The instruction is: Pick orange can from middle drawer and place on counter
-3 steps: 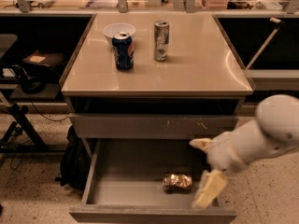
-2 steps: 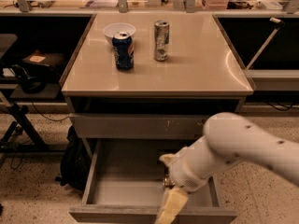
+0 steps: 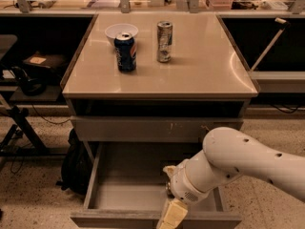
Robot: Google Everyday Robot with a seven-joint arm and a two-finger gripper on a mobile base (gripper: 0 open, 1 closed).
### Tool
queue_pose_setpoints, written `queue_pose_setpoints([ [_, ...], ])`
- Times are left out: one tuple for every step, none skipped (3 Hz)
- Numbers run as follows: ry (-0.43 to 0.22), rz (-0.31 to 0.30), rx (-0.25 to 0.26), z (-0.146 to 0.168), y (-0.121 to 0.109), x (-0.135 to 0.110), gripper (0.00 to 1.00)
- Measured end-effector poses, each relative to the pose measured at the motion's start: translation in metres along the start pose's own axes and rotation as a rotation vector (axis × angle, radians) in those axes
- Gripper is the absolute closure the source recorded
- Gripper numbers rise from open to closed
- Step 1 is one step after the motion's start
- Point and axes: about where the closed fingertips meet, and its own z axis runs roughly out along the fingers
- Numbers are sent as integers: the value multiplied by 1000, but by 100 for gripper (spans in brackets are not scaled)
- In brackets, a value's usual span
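Swung left across the open middle drawer (image 3: 124, 197) within the last second, leaving the gripper (image 3: 170, 194) low at the near right, just behind the drawer front; grip open and empty. No longer showing the orange can, earlier plain on the drawer floor, presumably masked by the wrist. Likely at the grasp stage, transfer to the bench (image 3: 200, 70) pending.
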Motion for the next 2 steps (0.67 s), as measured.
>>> queue_pose_setpoints([
  [-31, 19, 71, -8, -49, 30, 0],
  [-75, 93, 248, -44, -129, 65, 0],
])
